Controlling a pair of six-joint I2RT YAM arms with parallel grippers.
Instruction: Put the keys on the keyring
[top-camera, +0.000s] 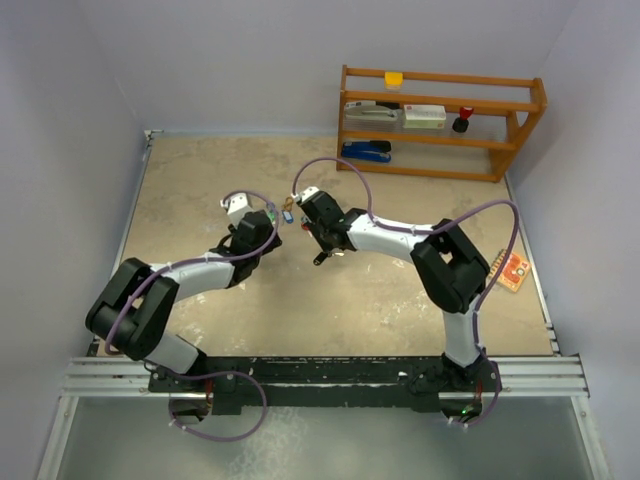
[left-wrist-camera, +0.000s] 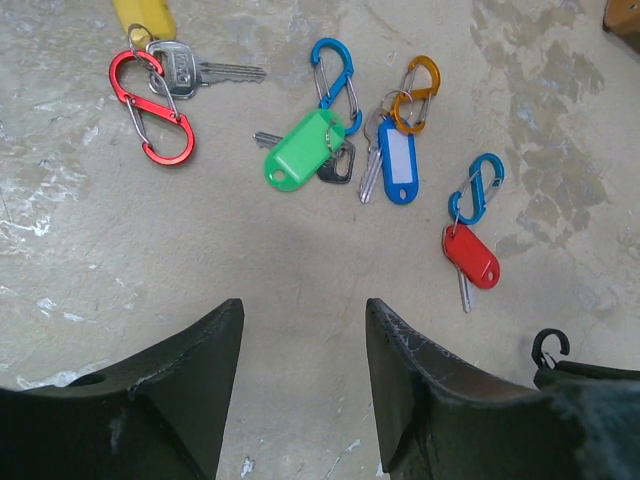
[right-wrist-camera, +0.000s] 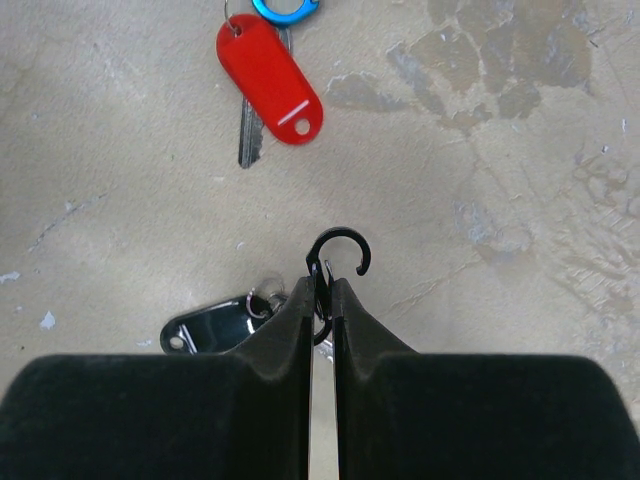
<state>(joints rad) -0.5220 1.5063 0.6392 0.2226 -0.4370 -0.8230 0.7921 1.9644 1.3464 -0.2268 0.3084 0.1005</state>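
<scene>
At mid-table, right gripper (right-wrist-camera: 323, 290) clamped on black clip (right-wrist-camera: 338, 245), fob (right-wrist-camera: 205, 330) beside it; left gripper (left-wrist-camera: 303, 310) agape, empty, short of the scattered keys (left-wrist-camera: 300, 150). Risk: thin clip twists in the pinch during threading.

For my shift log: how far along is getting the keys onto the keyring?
Done: four tagged keys have their clips on. The yellow-tagged key, green-tagged key, blue-tagged key and red-tagged key lie apart on the table. In hand: the right end effector is shut on a black hooked clip, with the black fob beside it; whether they are joined is unclear. The left end effector is open, empty. Left: the black-tagged key.
</scene>
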